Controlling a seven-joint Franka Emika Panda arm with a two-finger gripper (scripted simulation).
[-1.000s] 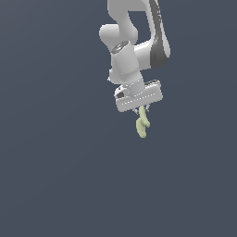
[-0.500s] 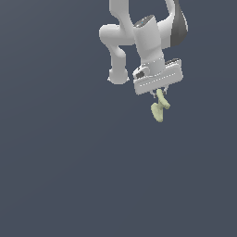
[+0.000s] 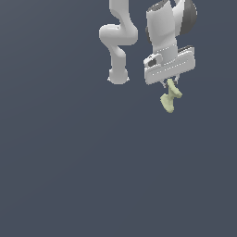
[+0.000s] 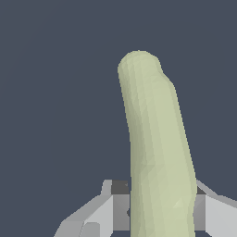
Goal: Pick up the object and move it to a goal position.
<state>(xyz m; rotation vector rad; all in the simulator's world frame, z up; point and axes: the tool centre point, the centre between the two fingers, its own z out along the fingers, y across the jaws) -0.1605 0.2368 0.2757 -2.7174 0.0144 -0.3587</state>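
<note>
One pale yellow-green object (image 3: 170, 97) hangs from your gripper (image 3: 170, 83), whose fingers (image 4: 105, 213) are clamped on its upper end, high above the grey floor (image 3: 69, 176).

My gripper (image 3: 169, 83) is white with a row of tiny dark dots along its body, grey at my fingers (image 4: 113, 210). The object (image 3: 170, 97) I pinch is pale yellow-green, unpatterned. Behind everything lies flat slate-blue ground (image 3: 69, 162).
</note>
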